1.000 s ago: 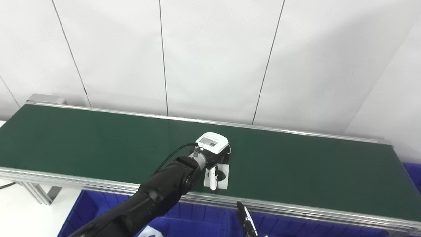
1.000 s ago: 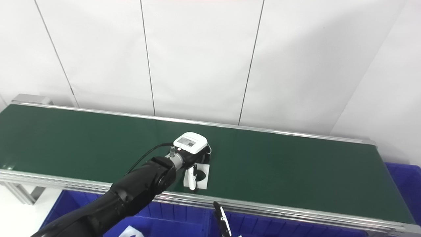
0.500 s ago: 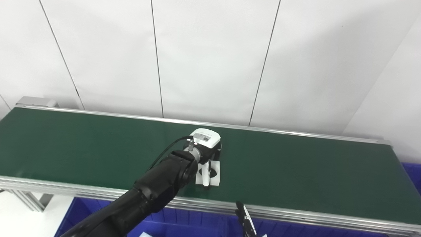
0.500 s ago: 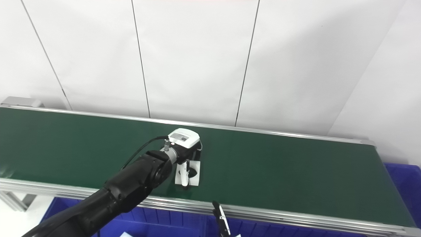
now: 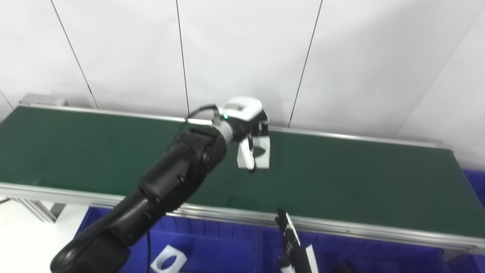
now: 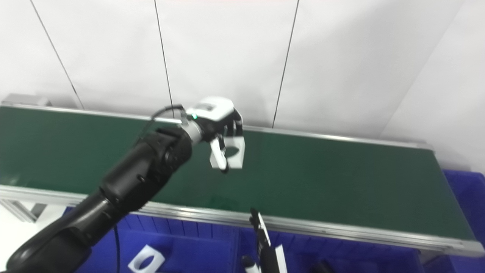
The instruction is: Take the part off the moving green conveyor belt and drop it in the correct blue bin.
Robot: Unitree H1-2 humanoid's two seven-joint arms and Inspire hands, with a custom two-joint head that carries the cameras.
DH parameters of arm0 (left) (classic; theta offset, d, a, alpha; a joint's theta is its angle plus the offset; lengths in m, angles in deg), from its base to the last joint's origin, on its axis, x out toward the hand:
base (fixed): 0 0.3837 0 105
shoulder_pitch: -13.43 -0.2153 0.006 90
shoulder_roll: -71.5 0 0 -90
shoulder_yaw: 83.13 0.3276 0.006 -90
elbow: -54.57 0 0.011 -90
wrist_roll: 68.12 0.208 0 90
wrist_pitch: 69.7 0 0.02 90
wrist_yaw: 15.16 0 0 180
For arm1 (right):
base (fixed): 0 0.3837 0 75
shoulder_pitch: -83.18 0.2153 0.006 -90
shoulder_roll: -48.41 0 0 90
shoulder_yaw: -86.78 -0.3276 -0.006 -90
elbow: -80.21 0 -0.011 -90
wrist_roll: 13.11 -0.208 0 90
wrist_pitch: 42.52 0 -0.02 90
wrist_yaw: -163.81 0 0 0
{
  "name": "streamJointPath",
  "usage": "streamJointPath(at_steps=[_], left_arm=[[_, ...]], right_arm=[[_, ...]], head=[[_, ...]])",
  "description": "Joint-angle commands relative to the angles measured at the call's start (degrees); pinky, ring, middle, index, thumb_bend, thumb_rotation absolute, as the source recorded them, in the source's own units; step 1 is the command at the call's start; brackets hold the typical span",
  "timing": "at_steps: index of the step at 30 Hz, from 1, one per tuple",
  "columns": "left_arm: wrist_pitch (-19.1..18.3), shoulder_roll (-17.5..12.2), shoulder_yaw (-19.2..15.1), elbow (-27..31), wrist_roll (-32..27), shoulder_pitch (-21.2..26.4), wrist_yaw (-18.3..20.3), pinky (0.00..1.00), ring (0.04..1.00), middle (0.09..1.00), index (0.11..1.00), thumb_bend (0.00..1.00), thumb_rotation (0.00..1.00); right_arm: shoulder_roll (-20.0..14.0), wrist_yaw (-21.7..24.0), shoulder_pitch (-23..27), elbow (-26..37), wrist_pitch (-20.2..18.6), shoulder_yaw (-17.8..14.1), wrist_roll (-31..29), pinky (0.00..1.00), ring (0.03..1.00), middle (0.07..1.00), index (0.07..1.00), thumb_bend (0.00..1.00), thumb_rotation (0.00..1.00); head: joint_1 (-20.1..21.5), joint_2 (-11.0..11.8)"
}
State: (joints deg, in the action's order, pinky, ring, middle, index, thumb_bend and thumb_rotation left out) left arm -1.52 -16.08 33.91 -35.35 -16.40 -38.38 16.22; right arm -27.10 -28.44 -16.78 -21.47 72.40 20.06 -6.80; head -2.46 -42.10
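A flat white plastic part with a round hole (image 5: 260, 151) is clamped in the left hand (image 5: 248, 131), held clear above the green conveyor belt (image 5: 360, 182) for carrying toward the blue bin (image 5: 212, 246) at six o'clock; whether the right hand (image 5: 290, 242) is spread or closed cannot be told.

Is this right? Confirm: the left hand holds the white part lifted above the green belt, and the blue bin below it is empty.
Not quite. The left hand does hold the white part above the green belt, but the blue bin already contains a similar white piece, visible in the right eye view.

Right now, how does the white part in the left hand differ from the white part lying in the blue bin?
The held part hangs upright above the conveyor belt, gripped by the left hand; the bin part lies loose in the blue bin, touched by nothing. Both are white with a round hole.
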Motion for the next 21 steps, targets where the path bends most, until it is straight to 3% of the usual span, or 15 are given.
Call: streamJointPath(at_steps=[1,4,9,18,21], left_arm=[[-2.2,-0.48,-2.86,5.46,-1.61,-0.37,0.06,0.35,0.437,0.454,0.527,0.52,0.0],[-4.5,-0.12,-6.81,11.07,-4.2,-3.83,0.7,0.39,0.47,0.478,0.504,0.52,0.0],[-5.09,2.19,-13.65,18.69,-4.77,-9.68,3.04,0.41,0.491,0.483,0.503,0.52,0.0],[-5.08,9.43,-26.21,31.2,-7.53,-23.07,6.36,0.41,0.5,0.484,0.501,0.52,0.0],[-5.09,13.62,-31.22,33.6,-9.99,-26.8,6.78,0.42,0.512,0.487,0.495,0.52,0.0]], right_arm=[[0.62,1.28,0.49,2.16,1.98,-0.91,-0.11,0.97,0.962,0.97,0.958,0.88,0.96],[0.48,2.68,0.51,2.94,1.99,-2.02,-0.59,0.99,0.966,0.97,0.962,0.88,0.96],[0.5,4.91,0.3,4.15,1.92,-4.09,-1.04,1.0,0.97,0.966,0.963,0.88,0.97],[0.34,7.81,-0.66,7.22,1.47,-7.47,-0.86,0.99,0.944,0.952,0.958,0.85,0.99],[0.42,8.53,-0.75,7.45,1.38,-8.1,-0.89,0.98,0.941,0.951,0.959,0.84,1.0]], head=[[-0.65,-0.95],[-2.41,-2.43],[-5.19,-3.6],[-10.12,-5.89],[-10.76,-5.92]])
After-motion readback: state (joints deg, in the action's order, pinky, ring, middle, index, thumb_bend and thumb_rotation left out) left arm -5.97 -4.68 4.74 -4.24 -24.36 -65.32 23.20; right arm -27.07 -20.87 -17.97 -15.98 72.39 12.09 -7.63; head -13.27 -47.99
